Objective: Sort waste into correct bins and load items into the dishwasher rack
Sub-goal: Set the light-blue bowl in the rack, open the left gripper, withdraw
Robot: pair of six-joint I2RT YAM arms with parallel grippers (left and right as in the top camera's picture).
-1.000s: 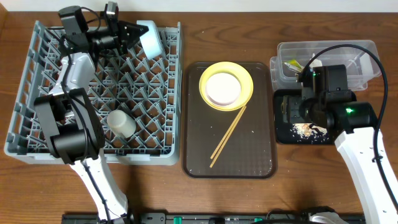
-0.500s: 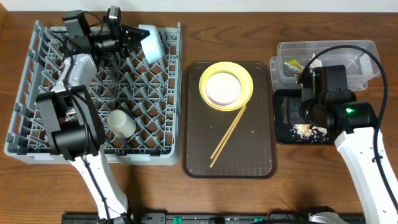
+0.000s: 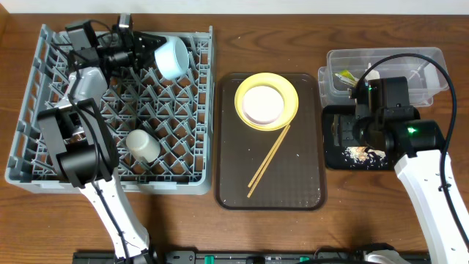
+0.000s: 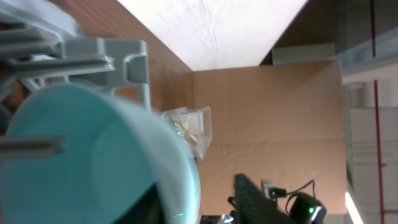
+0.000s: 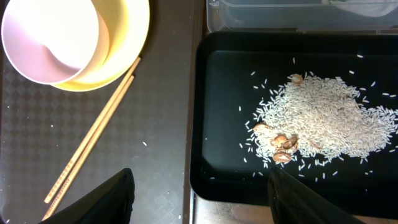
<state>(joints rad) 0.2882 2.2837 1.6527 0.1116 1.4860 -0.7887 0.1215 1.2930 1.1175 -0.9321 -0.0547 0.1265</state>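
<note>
left tool letting go of the light-blue bowl at the grey rack far right corner, right tool spread open above black tray of rice crumbs, yellow plate and chopsticks on brown tray

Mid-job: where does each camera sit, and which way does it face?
Overhead: fixed above the table, looking down on dishwasher rack and brown tray; left arm and right arm show.
Left wrist: at the rack's far corner, looking sideways past the light-blue bowl toward the clear tub; the right arm shows.
Right wrist: above the black tray, looking down on rice, yellow plate, chopsticks; fingertips of its open end effector show.
Shared: overhead and right wrist both show plate, chopsticks.
</note>
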